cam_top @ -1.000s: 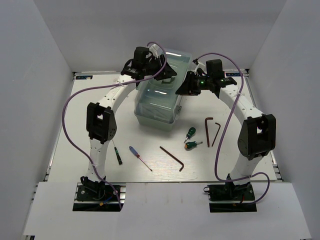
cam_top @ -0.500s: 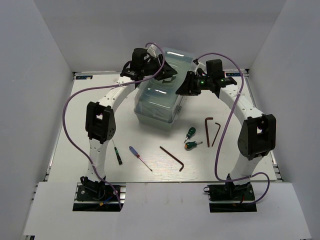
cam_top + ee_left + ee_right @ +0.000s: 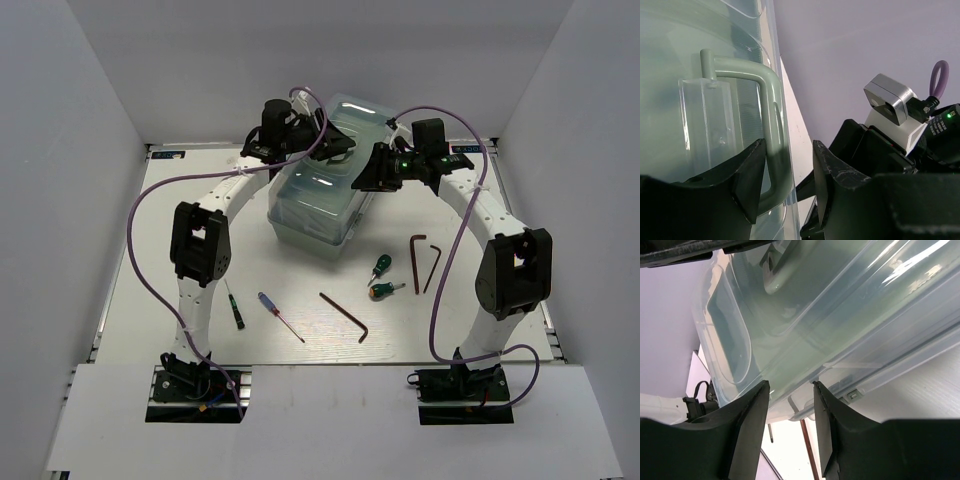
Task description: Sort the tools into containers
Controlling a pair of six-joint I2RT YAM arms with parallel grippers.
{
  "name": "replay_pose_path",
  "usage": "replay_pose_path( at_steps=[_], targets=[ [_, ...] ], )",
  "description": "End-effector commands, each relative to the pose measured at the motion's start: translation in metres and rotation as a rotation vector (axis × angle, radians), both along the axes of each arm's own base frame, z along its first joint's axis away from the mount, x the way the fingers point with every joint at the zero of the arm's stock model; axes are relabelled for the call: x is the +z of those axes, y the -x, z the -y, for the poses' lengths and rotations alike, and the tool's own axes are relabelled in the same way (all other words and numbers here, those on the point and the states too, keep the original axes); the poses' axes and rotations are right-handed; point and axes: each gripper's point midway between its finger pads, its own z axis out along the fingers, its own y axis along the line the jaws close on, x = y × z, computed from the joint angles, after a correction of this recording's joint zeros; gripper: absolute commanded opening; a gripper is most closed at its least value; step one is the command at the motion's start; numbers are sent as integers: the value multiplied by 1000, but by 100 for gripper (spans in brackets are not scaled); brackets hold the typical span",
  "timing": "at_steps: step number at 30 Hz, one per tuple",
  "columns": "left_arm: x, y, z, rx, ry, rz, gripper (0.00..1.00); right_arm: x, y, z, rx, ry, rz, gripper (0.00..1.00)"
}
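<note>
Left gripper (image 3: 337, 148), right gripper (image 3: 366, 178), top view: both at middle of toolbox; screwdrivers (image 3: 380, 266), hex keys (image 3: 416, 265) loose on counter (image 3: 300, 290), well behind both toward arm bases, unsorted.
Left wrist: jaws apart, straddling handle (image 3: 771, 105), slack one side.
Right wrist: jaws apart against toolbox wall; grip unclear.
Risk, judged: lopsided lift tilts toolbox; slack handle slips free.

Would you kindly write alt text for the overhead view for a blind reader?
Two white robot arms meet over a pale-green toolbox with a translucent lid, the left gripper and right gripper both at it. On the table nearer their bases lie two slim screwdrivers, two stubby green screwdrivers and three L-shaped hex keys.
</note>
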Motion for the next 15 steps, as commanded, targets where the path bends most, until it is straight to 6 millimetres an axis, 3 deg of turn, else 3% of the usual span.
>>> replay_pose_path(
  at_steps=[1,5,15],
  targets=[
    [86,72,27,-243,130,132,51,-8,-2,-10,26,26,24,46],
    [82,70,23,-234,127,127,51,20,-5,-2,11,-1,94,48],
    [81,66,19,-224,132,126,50,36,-11,24,-58,-9,85,48]
  ],
)
